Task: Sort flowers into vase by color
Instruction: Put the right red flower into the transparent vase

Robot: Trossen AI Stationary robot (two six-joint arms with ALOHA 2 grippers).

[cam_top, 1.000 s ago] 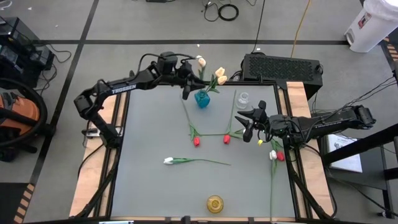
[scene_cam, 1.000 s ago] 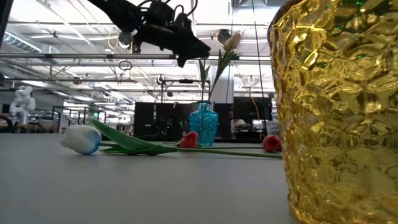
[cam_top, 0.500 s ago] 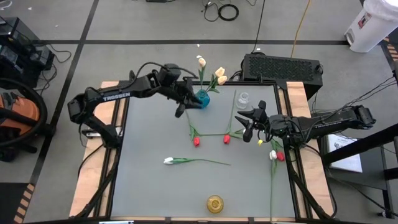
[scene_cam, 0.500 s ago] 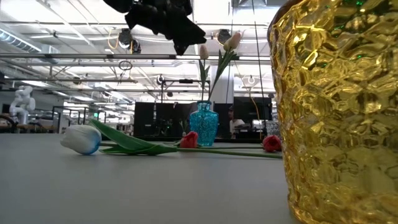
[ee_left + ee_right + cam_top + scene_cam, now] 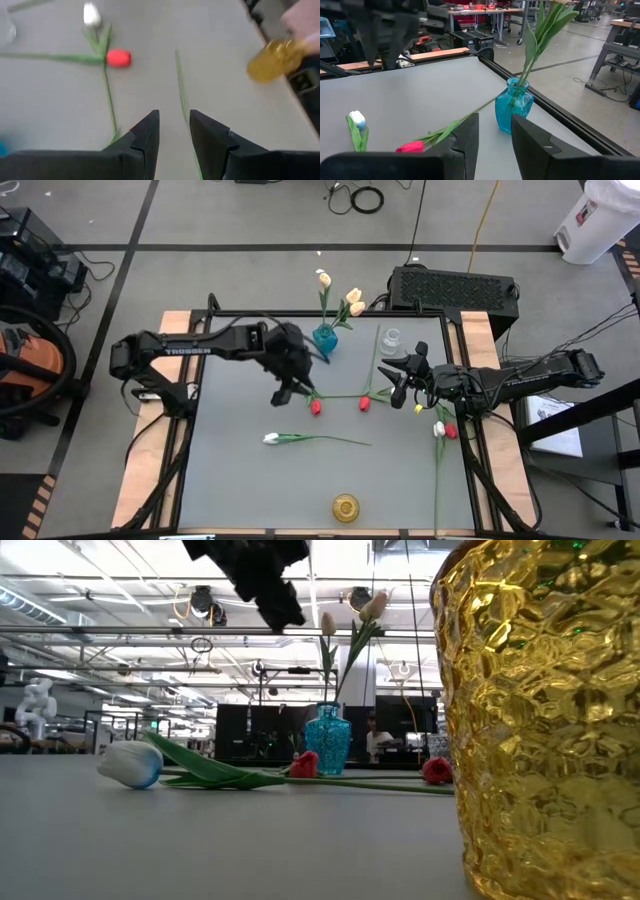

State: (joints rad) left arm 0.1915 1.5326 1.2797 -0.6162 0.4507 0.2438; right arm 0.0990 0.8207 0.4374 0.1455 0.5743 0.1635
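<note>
Hovering over a red tulip (image 5: 316, 407) on the table (image 5: 240, 470), the left gripper (image 5: 283, 393) has its fingers parted and empty; reaching for a pick seems the step in hand. Next it must drop and close on the stem; the right gripper (image 5: 399, 386) waits nearby, fingers parted, holding nothing.

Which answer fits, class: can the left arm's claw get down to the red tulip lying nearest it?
Probably yes. The left claw hangs open and empty above the mat, the red tulip lies flat beside it, and nothing stands between them.

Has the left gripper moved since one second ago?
Yes. In the high view the left gripper has left the table's far edge beside the blue vase and come toward the middle, now near a red tulip.
</note>
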